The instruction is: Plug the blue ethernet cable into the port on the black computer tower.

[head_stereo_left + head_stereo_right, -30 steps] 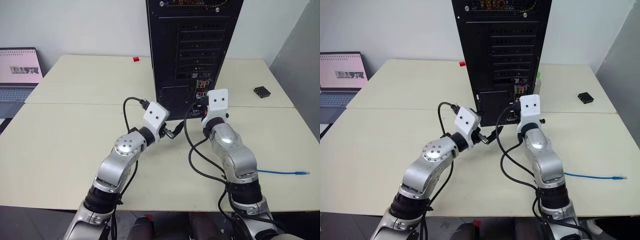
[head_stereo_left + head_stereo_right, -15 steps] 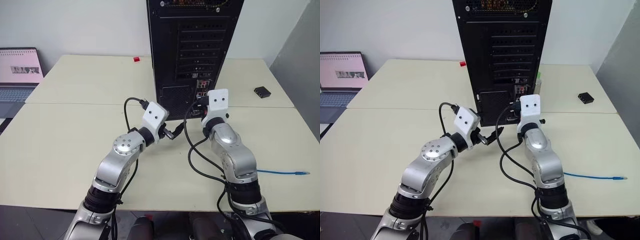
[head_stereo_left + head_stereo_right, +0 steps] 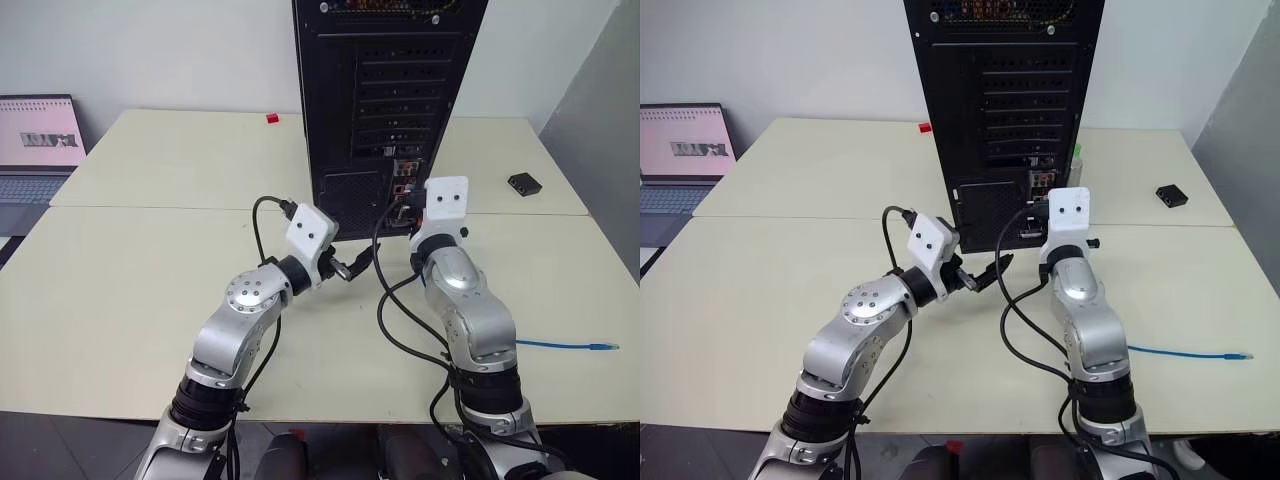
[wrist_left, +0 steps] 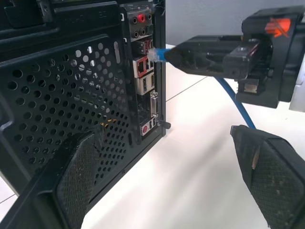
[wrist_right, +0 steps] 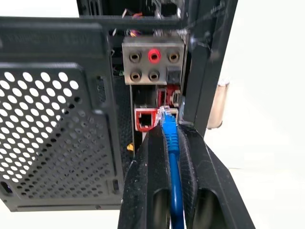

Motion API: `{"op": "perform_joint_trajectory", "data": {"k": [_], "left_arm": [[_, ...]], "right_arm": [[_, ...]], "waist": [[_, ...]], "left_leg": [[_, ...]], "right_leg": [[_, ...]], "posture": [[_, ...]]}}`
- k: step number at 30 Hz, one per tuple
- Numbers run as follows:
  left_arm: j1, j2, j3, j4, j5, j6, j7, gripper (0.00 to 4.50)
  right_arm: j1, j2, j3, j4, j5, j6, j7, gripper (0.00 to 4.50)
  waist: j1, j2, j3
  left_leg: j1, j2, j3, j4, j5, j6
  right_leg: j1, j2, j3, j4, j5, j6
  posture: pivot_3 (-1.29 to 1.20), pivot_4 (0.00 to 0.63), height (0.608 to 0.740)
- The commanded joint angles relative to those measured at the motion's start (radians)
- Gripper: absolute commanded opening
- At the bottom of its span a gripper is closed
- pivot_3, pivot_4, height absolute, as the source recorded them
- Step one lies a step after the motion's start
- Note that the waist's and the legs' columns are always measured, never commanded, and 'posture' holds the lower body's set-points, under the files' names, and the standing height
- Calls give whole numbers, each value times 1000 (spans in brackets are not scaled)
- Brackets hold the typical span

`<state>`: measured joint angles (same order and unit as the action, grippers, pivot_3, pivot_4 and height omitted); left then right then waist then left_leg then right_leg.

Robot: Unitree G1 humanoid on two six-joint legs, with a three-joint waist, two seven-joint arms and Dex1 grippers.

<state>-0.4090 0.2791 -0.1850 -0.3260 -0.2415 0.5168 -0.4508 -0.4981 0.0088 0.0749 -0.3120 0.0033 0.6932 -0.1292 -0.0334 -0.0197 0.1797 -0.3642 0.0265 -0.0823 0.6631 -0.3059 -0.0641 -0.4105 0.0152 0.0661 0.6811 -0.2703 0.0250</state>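
The black computer tower [image 3: 385, 90] stands on the table with its rear face toward me. My right gripper [image 5: 169, 131] is shut on the blue ethernet cable [image 5: 170, 143], just behind its clear plug [image 4: 155, 54]. The plug tip sits at the rear panel, right beside a red-framed port [image 5: 145, 119]; I cannot tell whether it is seated in a socket. The cable's tail [image 3: 560, 345] lies on the table to the right. My left gripper [image 3: 358, 262] hangs open and empty, a short way left of the right one, facing the mesh vent [image 4: 71, 95].
A small black box [image 3: 523, 183] lies at the right of the table and a small red item [image 3: 271, 119] at the back. A laptop [image 3: 38, 150] sits at the far left. Black arm cables [image 3: 390, 300] loop between my two arms.
My right wrist has shifted slightly to the right at the rear panel, still gripping the cable. The left gripper has turned a little and stays open.
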Motion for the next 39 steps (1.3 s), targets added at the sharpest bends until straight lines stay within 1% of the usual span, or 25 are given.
{"op": "perform_joint_trajectory", "data": {"k": [1, 18, 39], "left_arm": [[-5, -5, 21, -39, -8, -37, -9, 4483], [5, 4, 17, -34, 9, -51, -19, 4483], [5, 6, 15, -27, 19, -60, -27, 4483]], "right_arm": [[-7, 9, 12, -18, -7, -20, 16, 0], [-21, 19, 6, 41, -20, -69, 33, 0], [-57, 42, -19, 75, -17, -70, 31, 0]], "waist": [[0, 0, 0], [0, 0, 0], [-1, 0, 0]], "left_leg": [[0, 0, 0, 0, 0, 0], [0, 0, 0, 0, 0, 0], [0, 0, 0, 0, 0, 0]], "right_leg": [[0, 0, 0, 0, 0, 0], [0, 0, 0, 0, 0, 0], [0, 0, 0, 0, 0, 0]], "posture": [[0, 150, 740], [0, 150, 740], [0, 150, 740]]}}
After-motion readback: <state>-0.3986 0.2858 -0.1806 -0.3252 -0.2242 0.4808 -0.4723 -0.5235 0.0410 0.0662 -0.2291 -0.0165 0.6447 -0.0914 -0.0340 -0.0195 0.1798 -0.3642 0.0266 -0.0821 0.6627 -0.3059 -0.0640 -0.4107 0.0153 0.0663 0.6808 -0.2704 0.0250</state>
